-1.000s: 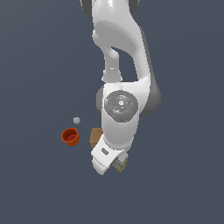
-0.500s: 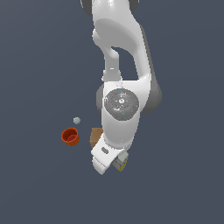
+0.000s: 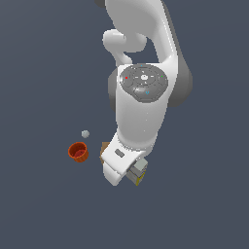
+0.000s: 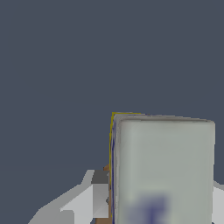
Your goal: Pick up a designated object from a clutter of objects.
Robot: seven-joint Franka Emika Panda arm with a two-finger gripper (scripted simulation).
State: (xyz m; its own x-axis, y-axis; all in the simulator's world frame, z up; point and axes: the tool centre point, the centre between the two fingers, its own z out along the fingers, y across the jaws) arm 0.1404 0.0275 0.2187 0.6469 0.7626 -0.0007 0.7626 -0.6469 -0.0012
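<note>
Under wrist camera: carton [image 4: 164, 170] between gripper fingers [image 4: 94, 199], contact unclear; exterior adds cup [image 3: 78, 151], ball [image 3: 85, 133], brown block.

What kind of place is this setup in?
Likely a simulated test scene, not a real room: a flat, featureless grey floor, a smooth rendered arm, and only small props: a cup, ball, carton and brown block.
</note>
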